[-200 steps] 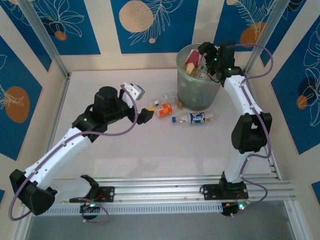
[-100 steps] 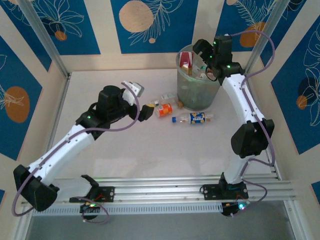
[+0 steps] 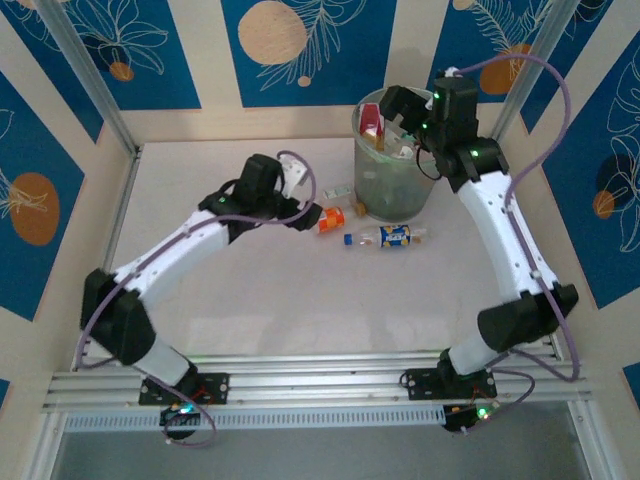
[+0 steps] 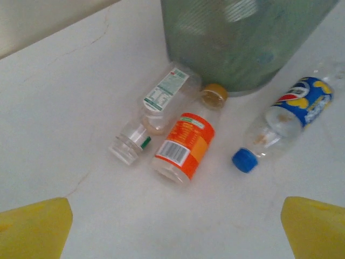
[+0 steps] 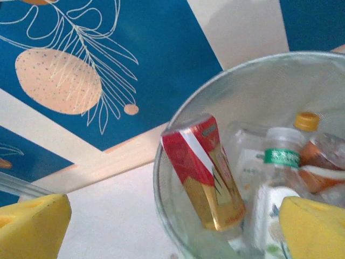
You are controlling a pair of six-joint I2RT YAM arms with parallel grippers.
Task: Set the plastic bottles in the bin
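Observation:
The bin (image 3: 392,188) stands at the back of the table, with several plastic bottles inside it (image 5: 280,157) and a red-and-gold container (image 5: 202,167) leaning on its rim. Three bottles lie on the table beside it. They are an orange-labelled one (image 3: 330,218) (image 4: 186,143), a green-and-white-labelled one (image 3: 338,192) (image 4: 159,105) and a blue-labelled one (image 3: 393,236) (image 4: 288,118). My left gripper (image 3: 306,215) (image 4: 175,237) is open and empty, still high above the bottles on the table. My right gripper (image 3: 405,115) (image 5: 172,237) hangs open and empty over the bin's mouth.
The bin's wall (image 4: 242,48) rises directly behind the three lying bottles. Patterned blue and cream walls (image 5: 108,65) and a metal frame post (image 3: 85,80) enclose the table close behind the bin. Bare tabletop (image 3: 300,300) stretches toward the arm bases.
My left arm has stretched out to the right, lowering its gripper toward the bottles, still well above them. My right gripper has risen slightly above the bin.

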